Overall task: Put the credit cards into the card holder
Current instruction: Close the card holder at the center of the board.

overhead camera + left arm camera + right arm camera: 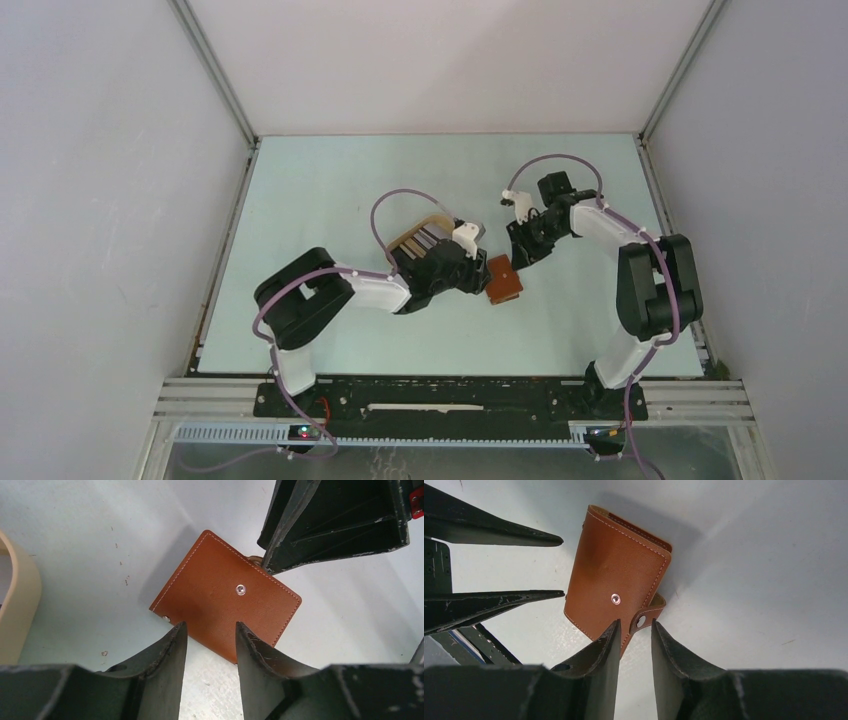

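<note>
Card holder (220, 600) lies shut and flat on the surface (330, 180), caught between the two claws that face each other across it. The left claw (210, 626) stands half spread, its tips astride the holder's near edge. That edge sits in the gap, yet nothing looks pinched. On the far side of the holder from it, the right claw (635, 624) is also partly spread, one tip on each side of the snap tab (646, 614), which hangs loose and unfastened. Whether those tips already touch the tab I cannot tell. Off to the left claw's left is the tan tray (17, 605). From above, the credit cards (425, 238) show as dark and pale strips inside it, just behind that claw's wrist.

By my reckoning the job has hardly begun. No card is in the holder or in either claw, and the holder's pockets are hidden. It must first be opened and held steady, then each card lifted out of the tray and slid in.
</note>
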Robot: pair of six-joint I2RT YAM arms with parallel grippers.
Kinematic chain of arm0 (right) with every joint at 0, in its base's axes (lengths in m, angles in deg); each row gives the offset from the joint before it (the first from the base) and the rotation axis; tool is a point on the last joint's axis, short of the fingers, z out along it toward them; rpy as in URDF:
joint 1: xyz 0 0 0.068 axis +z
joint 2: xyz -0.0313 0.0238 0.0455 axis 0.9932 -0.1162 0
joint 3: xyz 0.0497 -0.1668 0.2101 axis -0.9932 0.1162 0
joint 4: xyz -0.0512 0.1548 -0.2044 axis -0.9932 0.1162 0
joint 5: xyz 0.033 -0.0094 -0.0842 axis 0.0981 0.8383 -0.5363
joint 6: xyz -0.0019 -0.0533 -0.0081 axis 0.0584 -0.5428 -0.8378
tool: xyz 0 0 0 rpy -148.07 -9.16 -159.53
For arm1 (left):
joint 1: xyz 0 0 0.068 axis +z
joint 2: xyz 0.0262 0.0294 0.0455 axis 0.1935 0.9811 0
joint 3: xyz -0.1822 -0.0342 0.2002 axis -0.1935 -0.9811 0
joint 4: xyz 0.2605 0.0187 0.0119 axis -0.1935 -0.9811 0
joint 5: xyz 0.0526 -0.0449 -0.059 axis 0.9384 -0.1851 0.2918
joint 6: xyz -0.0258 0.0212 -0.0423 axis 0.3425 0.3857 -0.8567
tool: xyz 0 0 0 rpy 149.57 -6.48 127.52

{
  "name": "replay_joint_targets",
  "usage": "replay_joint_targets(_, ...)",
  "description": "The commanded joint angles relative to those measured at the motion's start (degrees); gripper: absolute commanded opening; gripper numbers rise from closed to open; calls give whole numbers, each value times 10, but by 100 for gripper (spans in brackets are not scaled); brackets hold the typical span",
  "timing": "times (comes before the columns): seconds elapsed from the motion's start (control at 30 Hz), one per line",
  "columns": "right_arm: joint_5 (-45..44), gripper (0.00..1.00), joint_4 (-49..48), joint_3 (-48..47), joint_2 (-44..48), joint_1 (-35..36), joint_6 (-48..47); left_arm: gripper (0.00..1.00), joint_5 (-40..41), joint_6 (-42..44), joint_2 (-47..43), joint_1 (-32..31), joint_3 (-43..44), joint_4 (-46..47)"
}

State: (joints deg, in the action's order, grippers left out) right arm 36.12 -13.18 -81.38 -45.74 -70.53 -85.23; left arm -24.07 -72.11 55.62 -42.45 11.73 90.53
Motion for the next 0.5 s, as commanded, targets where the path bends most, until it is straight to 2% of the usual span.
replay_joint_targets(0.0, -6, 37, 0, -26, -5, 6, 12, 45, -2, 5, 6, -1, 37, 2)
replay_joint_targets(0.17, -15, 32, 2, -28, -13, 6, 13, 45, -5, 8, 16, -4, 48, -6)
replay_joint_targets(0.47, -9, 4, 12, -33, -16, 9, 12, 46, -10, 15, 27, -8, 61, -16)
